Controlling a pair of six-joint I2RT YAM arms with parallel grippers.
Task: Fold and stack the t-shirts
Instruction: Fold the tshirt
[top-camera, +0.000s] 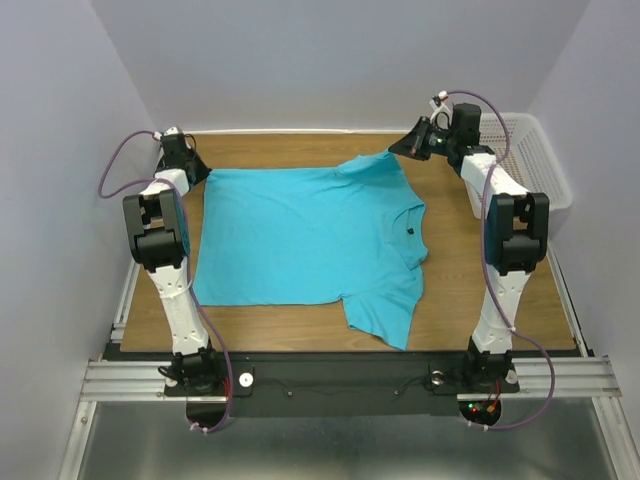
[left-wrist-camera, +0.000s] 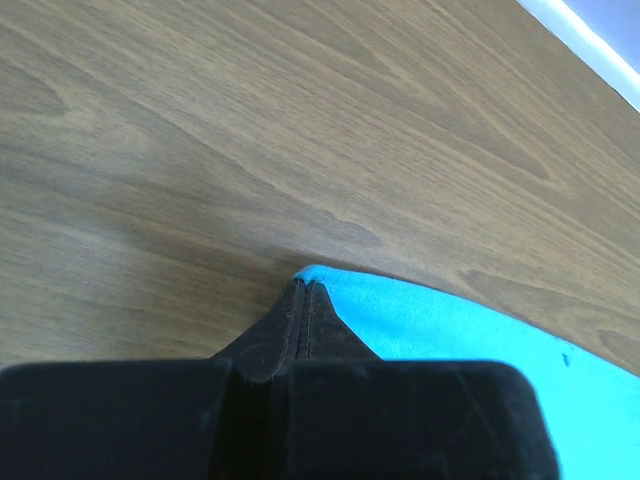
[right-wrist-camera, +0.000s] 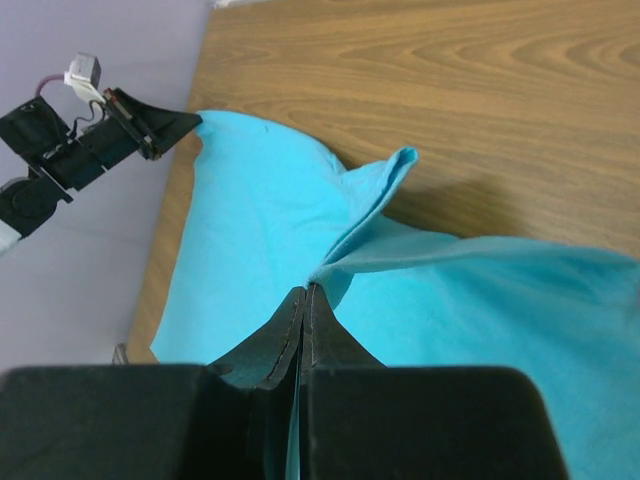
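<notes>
**You are pinching the t-shirt (top-camera: 300, 235) at two spots**

The t-shirt is lying open and flat on the desk (top-camera: 455, 290), between your two arms. Your left gripper (left-wrist-camera: 305, 287) is squeezing shut on its far left corner. Your right gripper (right-wrist-camera: 303, 293) is squeezing shut on the far right part near a sleeve, and the cloth is puffing up a little there. A white basket (top-camera: 540, 150) is sitting beside your right arm.

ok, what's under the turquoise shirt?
Wooden tabletop shows around the t-shirt, which lies mostly flat on it. The left tool and right tool pinch its far edge. Anything beneath the cloth itself is covered.
</notes>
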